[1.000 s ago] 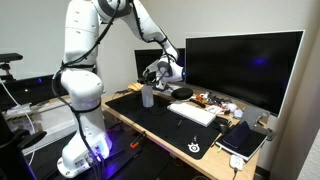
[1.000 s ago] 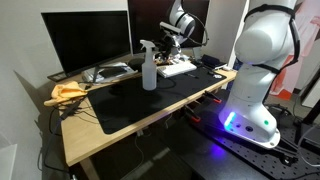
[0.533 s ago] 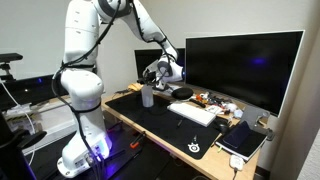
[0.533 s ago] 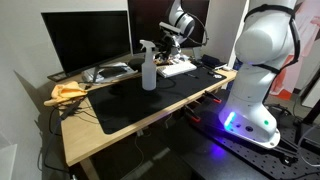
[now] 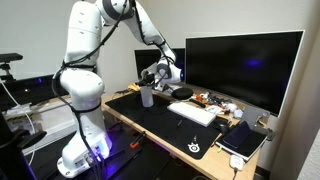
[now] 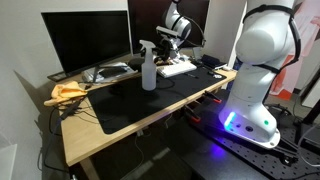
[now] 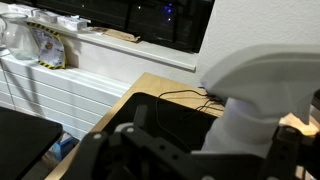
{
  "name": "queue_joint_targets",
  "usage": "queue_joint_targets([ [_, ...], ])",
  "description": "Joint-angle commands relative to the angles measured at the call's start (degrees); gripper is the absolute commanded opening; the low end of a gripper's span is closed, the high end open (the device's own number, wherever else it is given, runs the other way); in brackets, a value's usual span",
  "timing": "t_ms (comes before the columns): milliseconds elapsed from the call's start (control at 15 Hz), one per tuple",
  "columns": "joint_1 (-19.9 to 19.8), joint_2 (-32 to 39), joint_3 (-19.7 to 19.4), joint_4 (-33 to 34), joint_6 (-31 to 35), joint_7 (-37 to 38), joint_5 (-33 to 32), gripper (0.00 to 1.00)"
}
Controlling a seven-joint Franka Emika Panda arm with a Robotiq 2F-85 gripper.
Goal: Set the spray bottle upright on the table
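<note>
The spray bottle [image 5: 147, 96] is a small whitish bottle. It stands upright on the black mat [image 5: 165, 126] that covers the light-wood table [image 6: 75, 132], and it shows in both exterior views [image 6: 148, 70]. My gripper [image 5: 161, 74] hovers beside the top of the bottle, on the monitor side [image 6: 166, 41], and does not touch it. In the wrist view the dark fingers [image 7: 110, 150] are spread wide with nothing clamped between them. A blurred white shape [image 7: 250, 125] close ahead looks like the bottle.
A large dark monitor [image 5: 240, 62] stands at the back of the table [image 6: 85, 40]. A flat white keyboard [image 5: 196, 113] lies on the mat near the gripper. A yellow cloth [image 6: 68, 92] and a dark tablet [image 5: 245, 138] lie at the table's ends. Cables run along the back.
The arm has shifted slightly and the gripper has edged a little lower and toward the bottle. The bottle stays upright in the same spot.
</note>
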Motion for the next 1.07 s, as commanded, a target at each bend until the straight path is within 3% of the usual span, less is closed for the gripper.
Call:
queue_joint_targets([
  [0,0.0,0.6,-0.4,1.9,0.6,2.6,-0.7,1.00],
  [1000,-1.1,2.6,-2.2,5.0,2.4,5.1,-0.1,1.00],
])
